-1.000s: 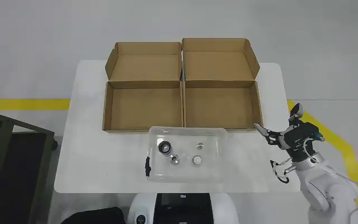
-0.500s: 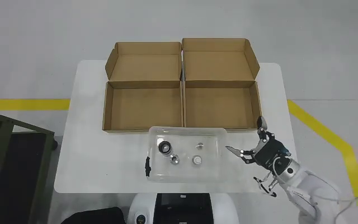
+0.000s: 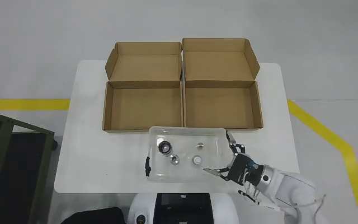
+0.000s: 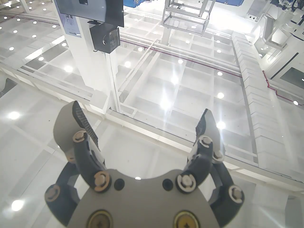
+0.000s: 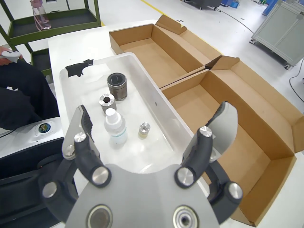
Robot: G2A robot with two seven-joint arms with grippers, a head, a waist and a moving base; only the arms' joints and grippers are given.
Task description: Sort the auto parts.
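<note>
Top view: a white bench (image 3: 89, 140) carries 2 open cardboard boxes touching side by side, the left box (image 3: 142, 106) and the right box (image 3: 222, 106). A clear plastic tray (image 3: 187, 129) sits just in front of them. 4 parts stand apart inside it: a dark bearing (image 3: 164, 147), a short metal cylinder (image 3: 174, 160), a white-capped bottle (image 3: 197, 160) and a small fitting (image 3: 199, 146). My right gripper (image 3: 217, 153) hangs at the tray's right end, released, fingers spread.

Left wrist view: my left gripper (image 4: 141, 107) is also released, spread wide and grasping nothing, aimed up at a lit ceiling (image 4: 175, 72).

Right wrist view: the bottle stands nearest me. I judge it light, smooth plastic and easy to tip, so I would pinch its body below the cap. The bearing looks heavy, stiff and slick; I would grip across its outer wall. The fitting stands clear of the tray walls, leaving finger room. The glossy tray may slide on the bench. A green cart (image 5: 47, 20) stands beyond the bench.
</note>
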